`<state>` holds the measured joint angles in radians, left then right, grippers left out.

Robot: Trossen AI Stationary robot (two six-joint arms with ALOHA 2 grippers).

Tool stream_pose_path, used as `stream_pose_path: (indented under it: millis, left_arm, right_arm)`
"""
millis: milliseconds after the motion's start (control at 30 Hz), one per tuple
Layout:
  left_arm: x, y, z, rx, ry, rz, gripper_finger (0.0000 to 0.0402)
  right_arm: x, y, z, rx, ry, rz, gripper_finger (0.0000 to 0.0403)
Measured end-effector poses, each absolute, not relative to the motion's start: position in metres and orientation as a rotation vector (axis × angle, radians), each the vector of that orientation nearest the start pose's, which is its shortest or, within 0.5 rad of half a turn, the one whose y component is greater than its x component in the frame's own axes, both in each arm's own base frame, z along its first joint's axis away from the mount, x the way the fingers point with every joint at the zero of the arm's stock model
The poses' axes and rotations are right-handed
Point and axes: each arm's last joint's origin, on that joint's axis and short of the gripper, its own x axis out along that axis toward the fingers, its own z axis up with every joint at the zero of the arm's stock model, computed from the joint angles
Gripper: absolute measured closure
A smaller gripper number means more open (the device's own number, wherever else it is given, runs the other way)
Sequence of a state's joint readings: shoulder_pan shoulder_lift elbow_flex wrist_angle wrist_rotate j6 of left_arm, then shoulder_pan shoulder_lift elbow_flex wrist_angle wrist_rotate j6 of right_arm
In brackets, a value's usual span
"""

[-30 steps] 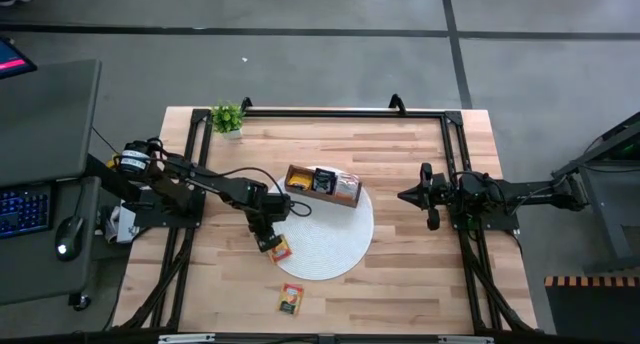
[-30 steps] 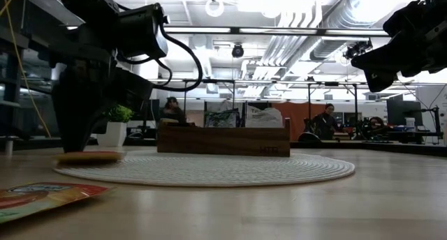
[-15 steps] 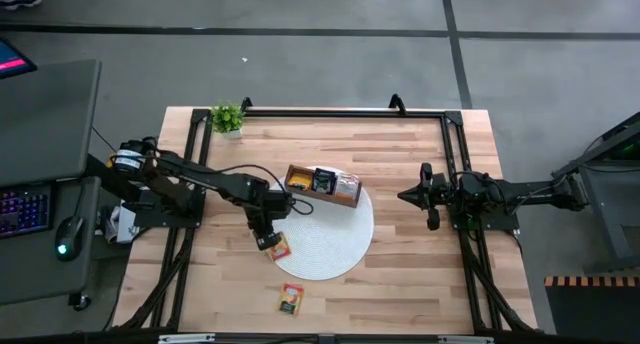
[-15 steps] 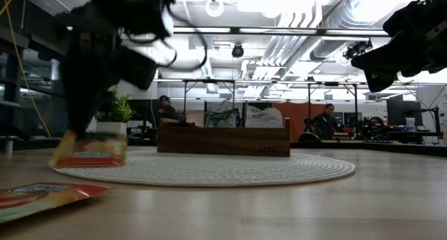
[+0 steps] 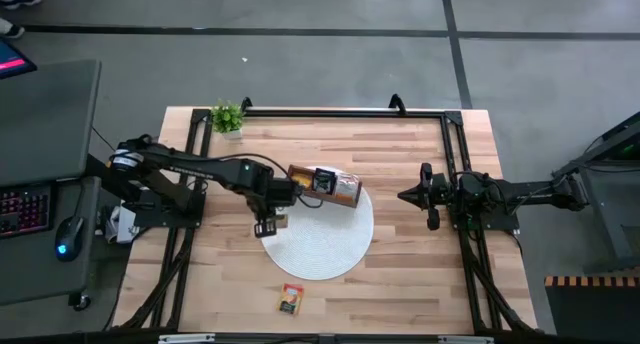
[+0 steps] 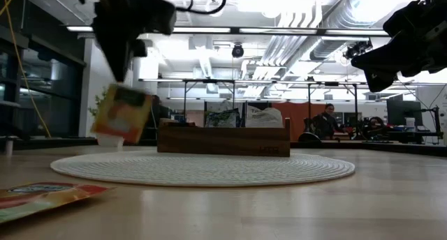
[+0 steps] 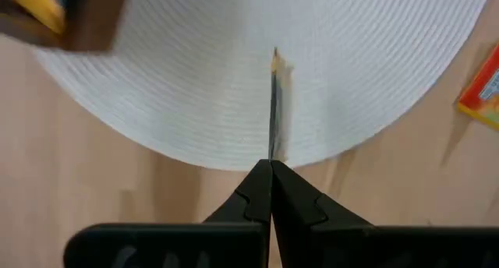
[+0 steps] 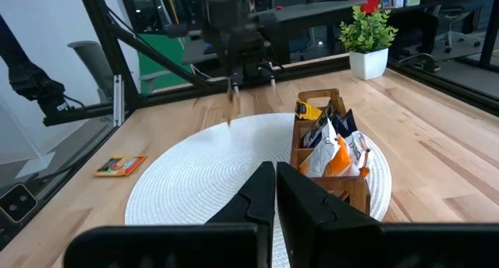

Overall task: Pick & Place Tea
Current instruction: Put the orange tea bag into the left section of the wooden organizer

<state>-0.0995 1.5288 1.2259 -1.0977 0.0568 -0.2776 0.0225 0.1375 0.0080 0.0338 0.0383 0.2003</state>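
My left gripper (image 5: 266, 227) hangs over the left edge of the round white mat (image 5: 325, 246), shut on an orange-yellow tea sachet (image 6: 124, 114). The left wrist view shows this sachet edge-on (image 7: 273, 104) below the fingers. A second orange tea sachet (image 5: 291, 298) lies flat on the wood near the front edge. The brown wooden box (image 5: 322, 185) stands on the mat's far part with several sachets upright in it. My right gripper (image 5: 405, 196) waits shut at the table's right side, pointing level toward the box. My left gripper pinches the sachet's top edge (image 7: 272, 149) between its two fingers, coming from above and pointing down. The sachet hangs below the fingers, slightly tilted, lifted clear of the mat.
A small potted plant (image 5: 228, 117) stands at the far left corner. Black frame rails (image 5: 330, 112) run along the table's far and side edges. Bare wood (image 5: 420, 284) lies right of and in front of the mat.
My left gripper has risen from the mat's left edge, gone a little toward the far edge and rolled somewhat. The sachet, which lay flat on the mat's edge, has been lifted clear and now hangs below the shut fingers.
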Motion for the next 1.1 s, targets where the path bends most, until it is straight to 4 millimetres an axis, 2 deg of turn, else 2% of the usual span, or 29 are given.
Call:
stream_pose_path:
  millis: [333, 500, 667, 933, 1100]
  left_arm:
    - [0.284, -0.007, 0.286, -0.077, 1.308, 0.198, 0.0401]
    - [0.283, -0.005, 0.286, -0.128, 1.327, 0.167, 0.0401]
    - [0.279, -0.008, 0.265, -0.237, 1.386, 0.113, 0.0401]
    - [0.268, -0.006, 0.206, -0.473, 1.422, 0.068, 0.04]
    - [0.263, -0.002, 0.187, -0.525, 1.414, 0.087, 0.0367]
  right_arm:
    - [0.105, 0.001, 0.158, 0.197, 0.094, -0.025, 0.0391]
    - [0.105, 0.001, 0.158, 0.197, 0.094, -0.025, 0.0391]
    - [0.105, 0.001, 0.158, 0.197, 0.094, -0.025, 0.0391]
    - [0.105, 0.001, 0.158, 0.197, 0.094, -0.025, 0.0391]
    - [0.105, 0.001, 0.158, 0.197, 0.094, -0.025, 0.0391]
